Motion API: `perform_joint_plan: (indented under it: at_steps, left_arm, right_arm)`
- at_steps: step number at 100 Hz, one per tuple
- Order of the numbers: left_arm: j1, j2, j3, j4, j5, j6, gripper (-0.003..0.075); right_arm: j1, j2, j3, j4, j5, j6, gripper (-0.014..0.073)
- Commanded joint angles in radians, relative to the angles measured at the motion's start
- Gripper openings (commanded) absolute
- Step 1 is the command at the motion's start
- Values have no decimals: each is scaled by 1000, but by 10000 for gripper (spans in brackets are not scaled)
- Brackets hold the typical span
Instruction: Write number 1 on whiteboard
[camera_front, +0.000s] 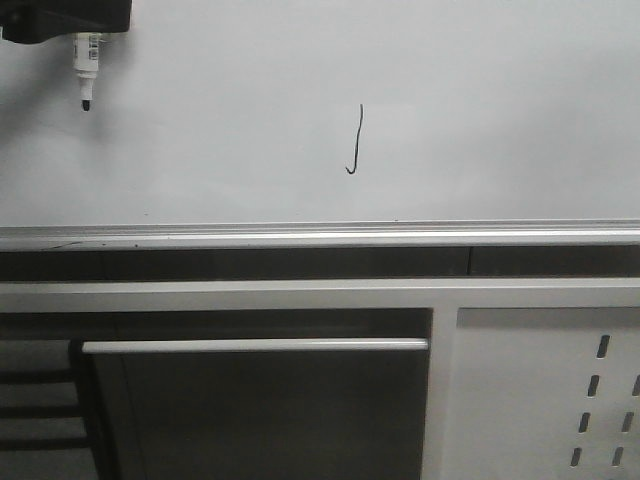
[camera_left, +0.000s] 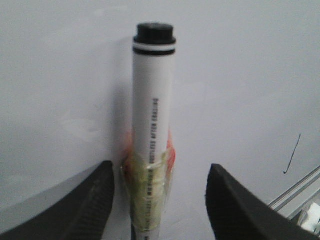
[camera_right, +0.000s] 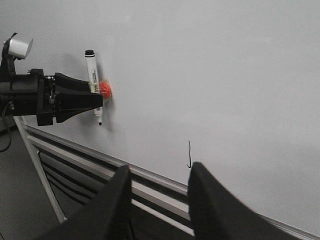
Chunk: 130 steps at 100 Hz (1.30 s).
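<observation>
My left gripper (camera_right: 97, 102) is opening around the whiteboard marker (camera_front: 85, 62) in the upper left of the front frame, tip down and seemingly clear of the whiteboard (camera_front: 500, 110). I judge the stroke done, so the care now is to back straight off without smearing. My right gripper (camera_right: 159, 185) hangs with fingers spread, grasping nothing. The number 1 (camera_front: 356, 140) sits mid-board, just above the silver rail (camera_front: 320, 234): thin, black, nearly vertical, with a small leftward hook at its foot.
</observation>
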Motion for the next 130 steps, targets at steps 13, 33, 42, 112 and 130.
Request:
perform_joint_plan:
  at_steps: [13,33,42,112,130]
  left_arm:
    - [12,-42,-42,-85,72,-19,477]
    - [12,-155,1,-82,112,-61,477]
    - [12,-220,39,-82,112,-92,476]
    - [-256,-507,125,-82,63,-198,10]
    - [-368,-507,125,-82,68,-198,-20]
  right_arm:
    - [-2,4,-26,-24,26,-4,237]
    - [-2,4,-26,-24,26,-4,237]
    - [-2,4,-26,-24,26,-4,237]
    - [-2,4,-26,-24,26,-4,237]
    - [-2,4,-26,-24,26,-4,237]
